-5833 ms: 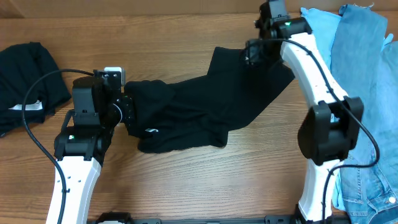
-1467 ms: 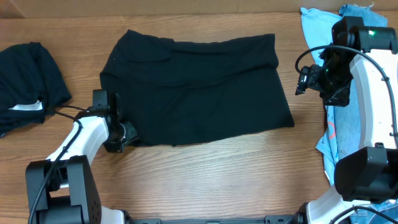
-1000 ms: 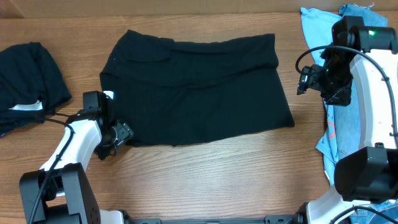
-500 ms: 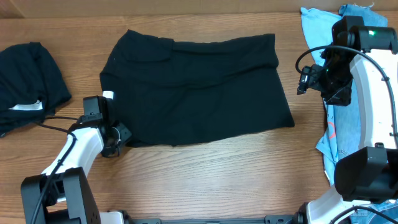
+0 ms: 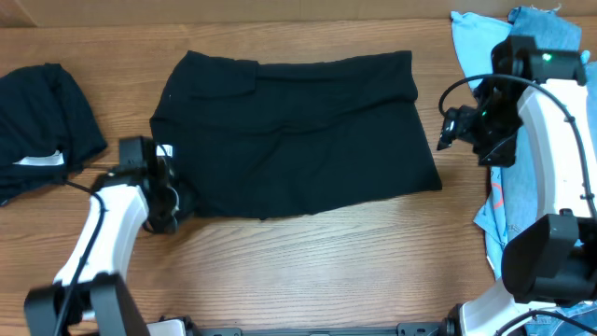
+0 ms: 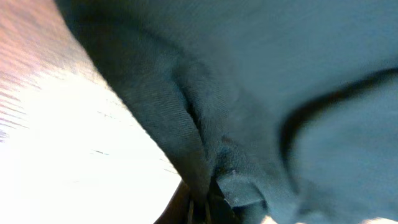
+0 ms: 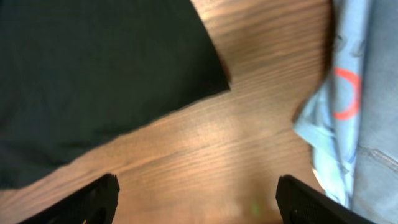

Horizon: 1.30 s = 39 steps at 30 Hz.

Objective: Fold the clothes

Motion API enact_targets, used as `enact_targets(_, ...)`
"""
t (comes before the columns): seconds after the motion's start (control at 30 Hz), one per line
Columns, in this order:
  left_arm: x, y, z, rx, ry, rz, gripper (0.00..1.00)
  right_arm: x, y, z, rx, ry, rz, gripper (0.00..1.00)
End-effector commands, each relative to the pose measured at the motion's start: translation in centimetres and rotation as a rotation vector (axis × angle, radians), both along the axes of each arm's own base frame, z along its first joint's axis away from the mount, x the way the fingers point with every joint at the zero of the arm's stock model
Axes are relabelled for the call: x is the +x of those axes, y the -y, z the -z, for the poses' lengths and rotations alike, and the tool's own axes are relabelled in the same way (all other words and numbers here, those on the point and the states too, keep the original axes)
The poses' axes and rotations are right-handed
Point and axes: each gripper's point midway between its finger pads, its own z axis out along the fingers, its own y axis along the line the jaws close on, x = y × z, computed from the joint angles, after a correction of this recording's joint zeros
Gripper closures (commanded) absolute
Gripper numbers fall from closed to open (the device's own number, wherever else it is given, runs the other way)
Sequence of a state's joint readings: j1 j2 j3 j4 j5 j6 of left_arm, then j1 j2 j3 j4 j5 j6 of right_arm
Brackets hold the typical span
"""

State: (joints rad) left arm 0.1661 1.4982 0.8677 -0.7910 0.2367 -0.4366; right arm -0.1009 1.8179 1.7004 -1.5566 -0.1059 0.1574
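The plain black short-sleeved fabric T-shirt (image 5: 298, 131) is lying flat, its long axis running from the left gripper (image 5: 177, 199), touching its corner with a grip I cannot tell, toward the spread, empty right gripper (image 5: 446, 133) hovering near the opposite edge.

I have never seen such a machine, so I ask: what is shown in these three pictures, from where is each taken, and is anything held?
Two white robot arms work at a wooden table. One picture looks down from above; the others come from cameras on each wrist. A black T-shirt lies spread out, another black garment at the left, blue garments at the right. The left gripper appears to pinch the shirt's near-left corner. The right gripper is open, holding nothing.
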Motion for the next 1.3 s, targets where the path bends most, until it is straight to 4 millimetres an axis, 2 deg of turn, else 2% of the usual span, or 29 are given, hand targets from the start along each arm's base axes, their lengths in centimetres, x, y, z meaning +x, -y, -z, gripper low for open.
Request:
enact_targets(0.0,2.5,-0.3,-4.8,0.021,0.148,0.059,0.96,-1.3,-1.4,3.2,0.073,-0.038,0.006,0.15)
enact_targets(0.13,1.1,-0.6,-4.3,0.043,0.085,0.056,0.96,-2.1,-2.0,8.9,0.101,-0.038,0.023,0.15)
enact_targets(0.2,0.7,-1.1,-4.1,0.070,0.063,0.051,0.96,-2.2,-2.0,11.1,0.097,-0.024,0.061,0.15)
enact_targets(0.33,0.4,-1.3,-4.0,0.081,0.051,0.049,0.96,-1.8,-2.1,14.6,0.103,0.048,0.103,0.16)
enact_targets(0.43,0.3,-1.2,-4.0,0.080,0.045,0.049,0.96,-1.0,-2.1,15.6,0.101,0.101,0.123,0.21)
enact_targets(0.47,0.1,-1.2,-4.0,0.079,0.038,0.050,0.95,-0.5,-2.1,15.5,0.104,0.123,0.125,0.29)
enact_targets(0.5,0.0,-1.3,-3.9,0.083,0.033,0.050,0.95,0.0,-2.2,15.5,0.111,0.142,0.123,0.49)
enact_targets(0.53,-0.1,-1.5,-3.9,0.099,0.027,0.053,0.96,0.1,-2.2,15.4,0.115,0.149,0.122,0.76)
enact_targets(0.57,-0.2,-1.9,-3.8,0.122,0.019,0.049,0.96,0.1,-2.2,15.4,0.114,0.149,0.122,0.96)
enact_targets(0.67,0.9,-3.0,-4.1,0.180,0.069,0.071,0.96,0.3,-2.0,14.9,0.106,0.148,0.115,0.96)
enact_targets(0.73,1.3,-4.1,-4.9,0.195,0.091,0.097,0.96,1.3,-1.9,12.4,0.099,0.181,0.088,0.96)
enact_targets(0.83,1.9,-6.9,-7.3,0.206,0.128,0.068,0.96,3.4,-1.0,6.6,0.053,0.297,0.067,0.96)
enact_targets(0.87,2.0,-7.4,-7.8,0.176,0.146,0.037,0.96,3.7,-0.9,5.4,0.047,0.320,0.066,0.96)
enact_targets(0.9,2.2,-7.0,-8.0,0.112,0.171,0.026,0.96,3.9,-0.9,4.8,0.044,0.336,0.066,0.96)
enact_targets(0.97,2.2,-6.2,-8.1,0.055,0.186,0.036,0.96,3.7,-0.9,4.8,0.044,0.327,0.066,0.96)
enact_targets(1.17,1.4,-5.3,-8.0,0.027,0.163,0.080,0.96,2.4,-1.0,4.8,0.046,0.281,0.060,0.96)
enact_targets(1.27,-0.1,-4.4,-7.8,-0.014,0.110,0.110,0.96,0.3,-1.1,2.9,0.039,0.274,0.063,0.96)
